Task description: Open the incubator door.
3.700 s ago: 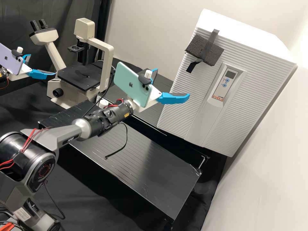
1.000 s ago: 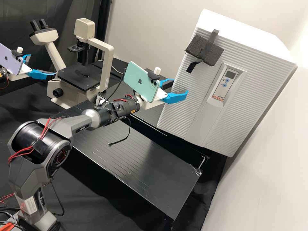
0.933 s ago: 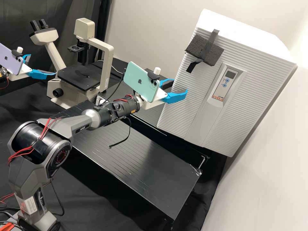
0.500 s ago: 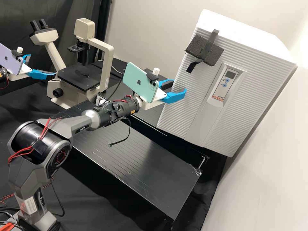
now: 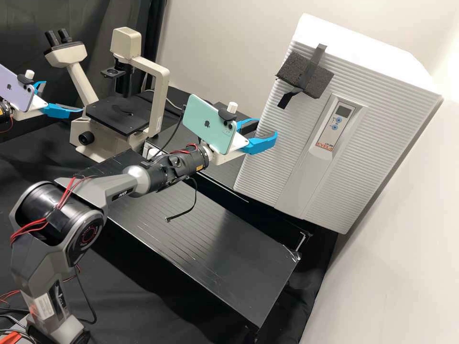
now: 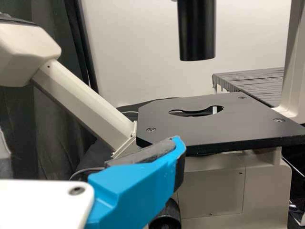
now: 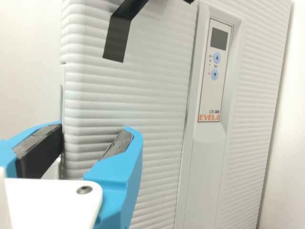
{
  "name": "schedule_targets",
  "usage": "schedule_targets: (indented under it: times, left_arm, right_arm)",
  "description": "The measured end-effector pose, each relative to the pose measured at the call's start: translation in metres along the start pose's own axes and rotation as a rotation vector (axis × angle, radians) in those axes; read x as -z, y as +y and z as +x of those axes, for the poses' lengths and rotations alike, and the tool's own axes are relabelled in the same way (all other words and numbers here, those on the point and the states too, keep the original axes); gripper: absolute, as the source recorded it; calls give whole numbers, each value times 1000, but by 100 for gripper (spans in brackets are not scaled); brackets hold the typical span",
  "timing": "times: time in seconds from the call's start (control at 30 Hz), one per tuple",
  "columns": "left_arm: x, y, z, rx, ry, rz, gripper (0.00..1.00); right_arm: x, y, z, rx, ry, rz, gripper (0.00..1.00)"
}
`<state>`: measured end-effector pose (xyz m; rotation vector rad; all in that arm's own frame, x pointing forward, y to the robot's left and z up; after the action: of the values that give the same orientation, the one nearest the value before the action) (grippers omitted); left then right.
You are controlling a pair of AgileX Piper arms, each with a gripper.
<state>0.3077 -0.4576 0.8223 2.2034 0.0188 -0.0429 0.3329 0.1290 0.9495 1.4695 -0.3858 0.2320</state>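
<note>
In the high view the right gripper is at the left edge of the white incubator, its fingers apart. The ribbed incubator door looks closed. In the right wrist view the right gripper has one finger across the front of the door and the other beside its side edge; whether they touch it I cannot tell. The left gripper stands open at the far left of the high view, beside the microscope. In the left wrist view a finger of the left gripper lies before the microscope stage.
A cream microscope with a black stage stands behind the right arm. Black foam is taped to the incubator's upper front. A black bench lies beneath the arm, and a wall rises on the right.
Since the oldest frame the right arm has shifted and its fingers have come closer together by the door edge. Lately it has barely moved. Left arm and door look unmoved.
</note>
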Motion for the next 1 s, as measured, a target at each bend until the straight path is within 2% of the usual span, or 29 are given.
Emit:
schedule_targets:
  times: [0.2, 0.33, 0.5, 0.67, 0.7, 0.9, 1.0]
  left_arm:
    - [0, 0, 0, 0, 0, 0, 100]
    - [0, 0, 0, 0, 0, 0, 100]
    - [0, 0, 0, 0, 0, 0, 100]
    - [0, 0, 0, 0, 0, 0, 100]
    - [0, 0, 0, 0, 0, 0, 100]
    - [0, 0, 0, 0, 0, 0, 100]
    - [0, 0, 0, 0, 0, 0, 100]
  right_arm:
    - [-9, 6, -4, 10, 9, 12, 0]
    - [-17, 18, -14, 12, 15, 46, 0]
    - [-26, 29, -25, 15, 23, 72, 0]
    - [-34, 38, -41, 6, 33, 80, 0]
    - [-36, 41, -46, 1, 34, 80, 100]
    - [-41, 58, -73, -54, 38, 80, 100]
    - [-41, 70, -86, -129, 42, 115, 100]
